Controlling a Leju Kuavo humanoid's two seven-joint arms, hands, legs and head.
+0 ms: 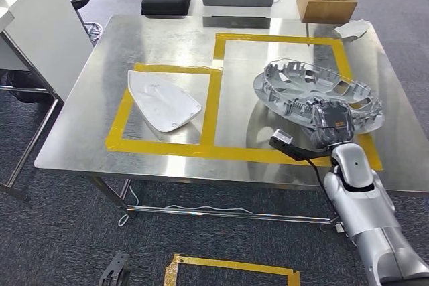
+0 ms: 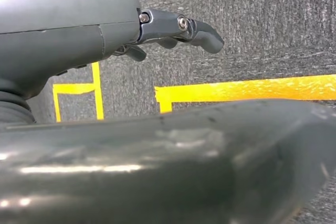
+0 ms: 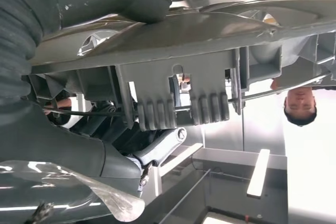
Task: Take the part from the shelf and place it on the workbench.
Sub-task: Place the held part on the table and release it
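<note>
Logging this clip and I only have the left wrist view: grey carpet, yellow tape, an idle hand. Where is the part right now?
Observer: The grey part is over the workbench, inside the right-hand taped rectangle.
Operator: Still held?
Observer: Yes, the right hand grips its near edge; the right wrist view shows fingers against its ribbed underside.
Operator: Anything else on the bench?
Observer: A white panel lies in the left taped rectangle.
</note>
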